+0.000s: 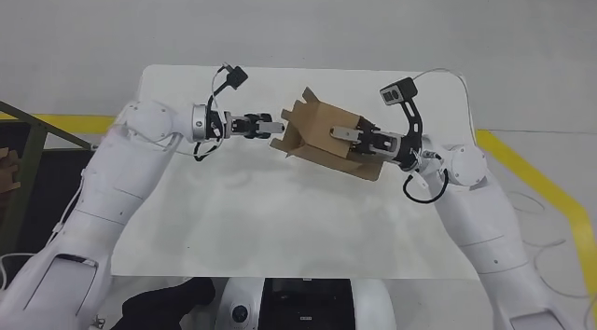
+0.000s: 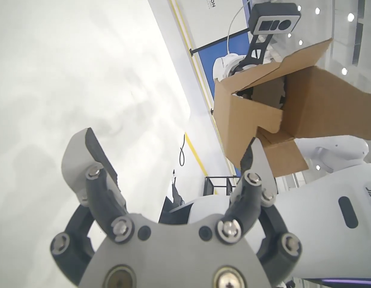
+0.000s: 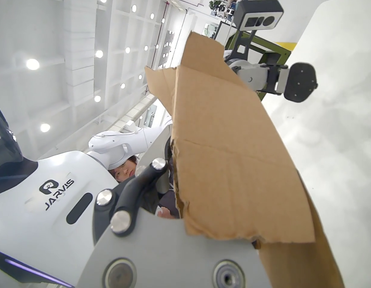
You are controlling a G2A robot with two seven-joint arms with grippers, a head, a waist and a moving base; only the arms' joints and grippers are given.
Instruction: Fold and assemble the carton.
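A brown carton (image 1: 328,139) is held tilted above the middle of the white table, its end flaps standing open toward the left arm. My right gripper (image 1: 345,132) is shut on the carton's wall, with one finger lying along the outside. In the right wrist view the cardboard (image 3: 230,157) hides one finger, and the other finger (image 3: 157,151) shows beside it. My left gripper (image 2: 170,151) is open, level with the carton's open end (image 2: 263,112). One of its fingertips (image 2: 253,154) is right at a lower flap; the other is clear of the carton.
The white table (image 1: 233,227) has bare surface in front of and behind the carton. An olive-green frame (image 1: 28,144) stands off the table's left side. A yellow floor line (image 1: 522,167) runs past the right side.
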